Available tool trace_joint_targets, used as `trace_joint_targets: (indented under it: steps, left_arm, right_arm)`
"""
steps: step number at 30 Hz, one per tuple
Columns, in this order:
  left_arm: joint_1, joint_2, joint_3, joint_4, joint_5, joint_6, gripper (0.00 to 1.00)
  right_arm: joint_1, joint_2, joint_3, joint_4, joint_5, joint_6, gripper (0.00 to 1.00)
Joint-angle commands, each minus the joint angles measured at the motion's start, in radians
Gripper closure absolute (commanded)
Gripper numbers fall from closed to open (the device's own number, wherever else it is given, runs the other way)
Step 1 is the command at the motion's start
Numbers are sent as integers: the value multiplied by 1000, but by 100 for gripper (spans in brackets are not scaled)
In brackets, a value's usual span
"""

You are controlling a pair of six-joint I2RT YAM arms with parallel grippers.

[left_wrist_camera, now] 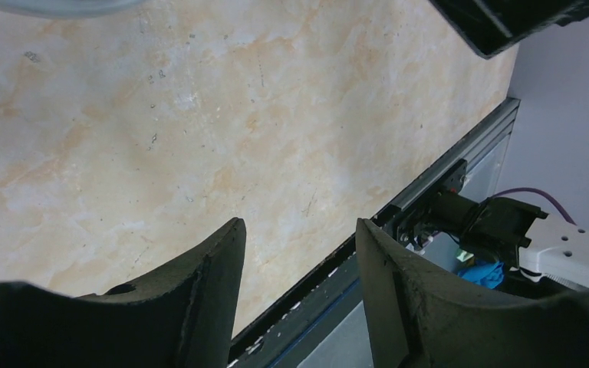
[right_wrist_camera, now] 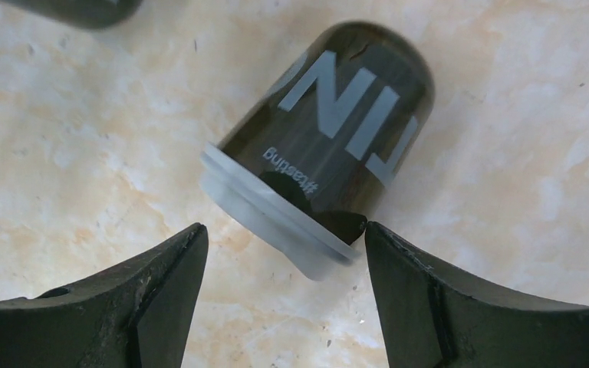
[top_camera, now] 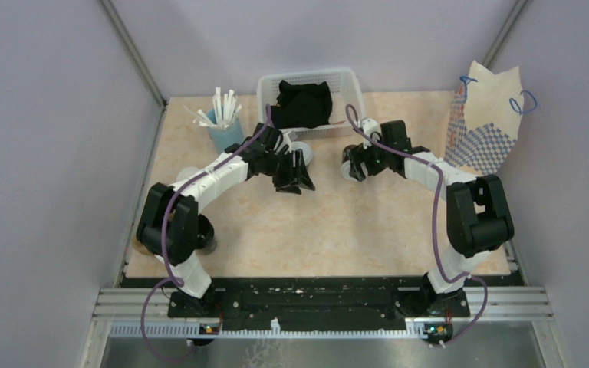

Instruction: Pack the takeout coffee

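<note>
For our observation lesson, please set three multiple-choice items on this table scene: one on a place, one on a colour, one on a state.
1. Where does the paper bag stand?
A. at the far right of the table
B. in the middle of the table
C. at the near left corner

2. What colour is the cup holding the white sticks?
A. red
B. blue
C. black

3. How is the dark cup in front of the right gripper placed?
A. upright
B. on its side
C. stacked on another cup

Answers:
1 A, the top view shows the bag against the right wall at the back.
2 B, its wall is light blue.
3 B, its side rests on the table, with the pale lid towards the open fingers.
</note>
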Motion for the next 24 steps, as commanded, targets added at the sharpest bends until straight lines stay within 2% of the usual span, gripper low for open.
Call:
trace_joint_targets:
  steps: [1, 6, 10, 12, 19, 24]
  left_arm:
    - [-2, -50, 40, -25, 29, 64, 38]
    - [-1, -44, 62, -63, 37, 100, 37]
    - [5, -45, 70, -72, 38, 114, 37]
    - [9, -45, 71, -75, 41, 119, 37]
    - [17, -60, 51, -74, 47, 118, 37]
    - [19, -70, 49, -68, 43, 114, 37]
  right_arm:
    - [-2, -19, -48, 91, -10, -138, 25]
    - [-2, 22, -18, 88, -3, -143, 29]
    - [-2, 29, -1, 96, -6, -74, 38]
    - [-1, 26, -11, 115, 1, -50, 45]
    - [-1, 27, -20, 128, -7, -1, 57]
    - [-1, 6, 2, 82, -21, 98, 60]
